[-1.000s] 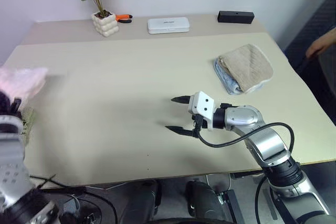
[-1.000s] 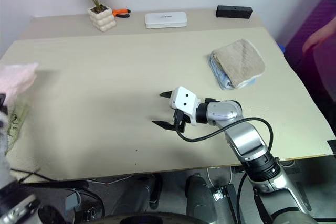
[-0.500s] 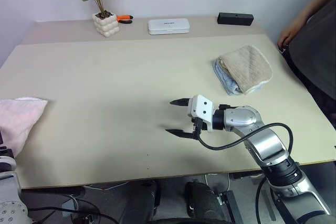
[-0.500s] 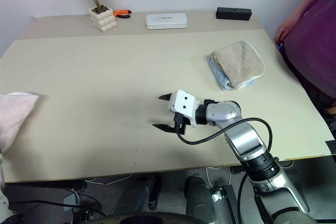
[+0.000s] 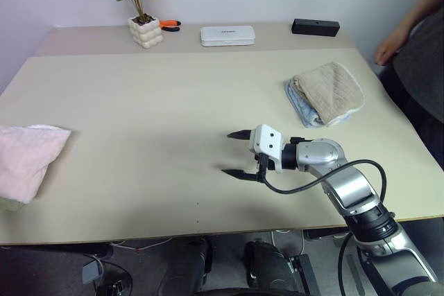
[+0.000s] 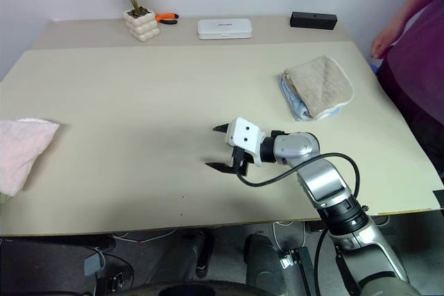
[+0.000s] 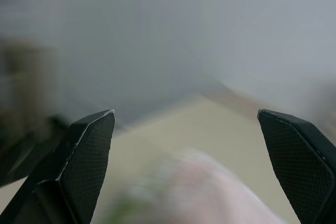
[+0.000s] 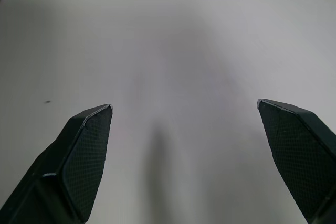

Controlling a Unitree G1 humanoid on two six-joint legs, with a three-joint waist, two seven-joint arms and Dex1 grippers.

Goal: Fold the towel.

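The pale pink towel (image 5: 29, 161) lies bunched at the left edge of the table (image 5: 159, 102), with nothing holding it. It also appears as a pink blur (image 7: 205, 192) below and ahead of my left gripper (image 7: 186, 114), which is open and empty above it. My right gripper (image 5: 228, 152) hovers low over the middle of the table, pointing left toward the towel but far from it. It is open, with nothing between its fingers (image 8: 86, 150).
A folded beige waffle towel (image 5: 331, 88) lies on a light blue cloth at the right. Along the back stand a potted plant (image 5: 144, 29), an orange-handled tool (image 5: 170, 24), a white case (image 5: 227, 35) and a black box (image 5: 316, 27). A person (image 5: 416, 39) stands at the right edge.
The towel, held up at the far left a second ago, now lies on the table. My left gripper has let it go and left the head views. A person moved in on the right.
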